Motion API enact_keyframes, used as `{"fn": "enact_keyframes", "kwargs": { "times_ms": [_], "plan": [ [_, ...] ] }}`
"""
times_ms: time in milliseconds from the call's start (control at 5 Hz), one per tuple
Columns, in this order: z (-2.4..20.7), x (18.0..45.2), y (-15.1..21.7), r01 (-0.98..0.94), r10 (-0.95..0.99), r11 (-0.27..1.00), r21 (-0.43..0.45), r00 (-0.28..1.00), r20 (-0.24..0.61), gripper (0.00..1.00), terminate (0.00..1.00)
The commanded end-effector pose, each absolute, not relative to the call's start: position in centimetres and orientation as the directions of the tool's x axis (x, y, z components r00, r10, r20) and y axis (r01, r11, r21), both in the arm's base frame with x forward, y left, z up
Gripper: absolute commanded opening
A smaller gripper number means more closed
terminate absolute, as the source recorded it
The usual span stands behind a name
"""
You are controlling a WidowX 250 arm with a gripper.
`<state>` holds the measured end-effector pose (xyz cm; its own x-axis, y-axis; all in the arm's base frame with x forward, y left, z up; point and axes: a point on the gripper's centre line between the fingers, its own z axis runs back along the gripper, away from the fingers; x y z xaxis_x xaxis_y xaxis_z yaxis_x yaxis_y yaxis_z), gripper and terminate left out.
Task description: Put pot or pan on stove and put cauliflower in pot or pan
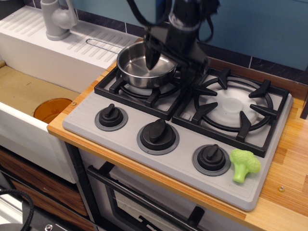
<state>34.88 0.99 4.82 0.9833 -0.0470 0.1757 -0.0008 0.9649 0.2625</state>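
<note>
The shiny steel pot (137, 67) stands upright on the left burner of the grey stove (120, 132), its wire loop handle (103, 45) reaching back left over the drainboard. My black gripper (173, 67) hangs open over the pot's right rim, one finger (153, 57) above the pot's inside and the other outside toward the middle of the stove. Nothing is held. The lime-green cauliflower (244, 164) lies on the stove's front right corner, beside the right knob (211, 158) and far from the gripper.
The right burner grate (236, 106) carries nothing. A white sink unit with a grey tap (57, 19) stands to the left, with an orange disc (52, 109) in the basin. Wooden counter (293, 159) lies right of the stove, and a blue wall rises behind.
</note>
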Motion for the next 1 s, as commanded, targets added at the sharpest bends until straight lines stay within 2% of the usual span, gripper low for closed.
{"fn": "enact_keyframes", "kwargs": {
  "times_ms": [0,400,800],
  "plan": [
    [3.8,35.4,0.0,-0.032,-0.035,0.958,0.284,0.973,0.227,0.00,0.00],
    [4.2,35.7,-0.2,-0.041,-0.031,0.951,0.305,0.973,0.227,0.00,0.00],
    [5.9,36.7,0.1,-0.010,-0.062,0.962,0.273,0.966,0.252,0.00,0.00]
  ]
}}
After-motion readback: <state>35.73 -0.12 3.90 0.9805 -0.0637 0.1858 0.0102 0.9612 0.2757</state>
